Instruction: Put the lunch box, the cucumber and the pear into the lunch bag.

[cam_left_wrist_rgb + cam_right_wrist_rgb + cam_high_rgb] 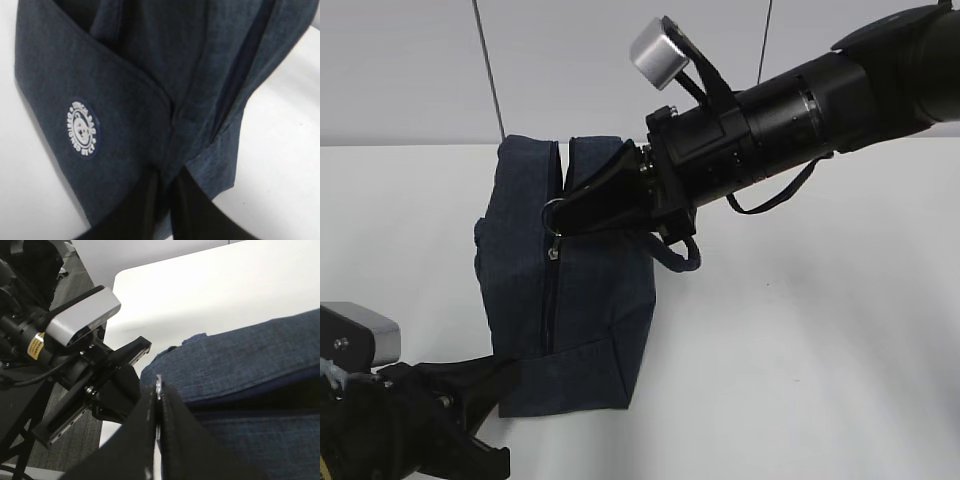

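Observation:
The dark navy lunch bag [565, 280] stands upright on the white table, its zipper line facing the camera. My right gripper [563, 215] is shut on the zipper's silver ring pull [552, 210]; the ring's edge shows between the fingertips in the right wrist view [158, 385]. My left gripper [505, 375] is shut on the bag's lower front corner; in the left wrist view [167, 187] the jaws pinch the fabric below the white round logo [81, 128]. The lunch box, the cucumber and the pear are out of view.
The white table [820, 330] stretches to the right of the bag and behind it. A strap handle [677, 255] loops under my right wrist. The table's near edge and the floor show in the right wrist view [30, 440].

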Motion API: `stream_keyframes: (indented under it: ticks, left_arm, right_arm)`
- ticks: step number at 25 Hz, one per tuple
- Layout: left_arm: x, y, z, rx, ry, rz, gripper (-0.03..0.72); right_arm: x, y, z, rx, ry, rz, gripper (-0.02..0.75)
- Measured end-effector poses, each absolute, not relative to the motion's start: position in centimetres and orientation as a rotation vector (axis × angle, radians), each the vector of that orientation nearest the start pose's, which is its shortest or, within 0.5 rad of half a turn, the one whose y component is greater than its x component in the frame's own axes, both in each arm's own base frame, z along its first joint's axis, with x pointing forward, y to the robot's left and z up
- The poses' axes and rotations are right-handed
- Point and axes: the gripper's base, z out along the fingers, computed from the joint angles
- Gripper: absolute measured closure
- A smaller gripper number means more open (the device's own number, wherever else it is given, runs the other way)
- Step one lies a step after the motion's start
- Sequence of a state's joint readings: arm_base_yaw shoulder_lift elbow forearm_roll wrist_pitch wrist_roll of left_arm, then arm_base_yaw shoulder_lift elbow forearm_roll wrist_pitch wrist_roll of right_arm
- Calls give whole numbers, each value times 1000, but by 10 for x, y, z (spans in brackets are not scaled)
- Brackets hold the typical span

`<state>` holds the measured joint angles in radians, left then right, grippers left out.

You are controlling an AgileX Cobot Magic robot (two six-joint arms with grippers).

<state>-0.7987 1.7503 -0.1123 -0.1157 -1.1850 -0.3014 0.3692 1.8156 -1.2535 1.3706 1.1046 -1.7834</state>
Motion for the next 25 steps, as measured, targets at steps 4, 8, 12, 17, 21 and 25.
stream_keyframes:
  ticks: [4,8,12,17,21,25]
  left_arm:
    - [141,-130,109,359,1974,-641,676]
    - [137,-125,109,348,1984,-643,676]
    - [136,-124,109,348,1985,-644,676]
    - [136,-124,109,348,1984,-646,676]
    - [136,-124,109,351,1984,-648,676]
    - [136,-124,109,351,1984,-648,677]
  right_arm:
    - [314,207,260,-1413,1598,1102,738]
    - [317,207,260,-1383,1611,1077,738]
    - [321,208,263,-1329,1598,1061,738]
    - [326,208,265,-1287,1572,1011,738]
    - [330,207,265,-1268,1575,959,738]
    - [334,208,266,-1232,1550,940,738]
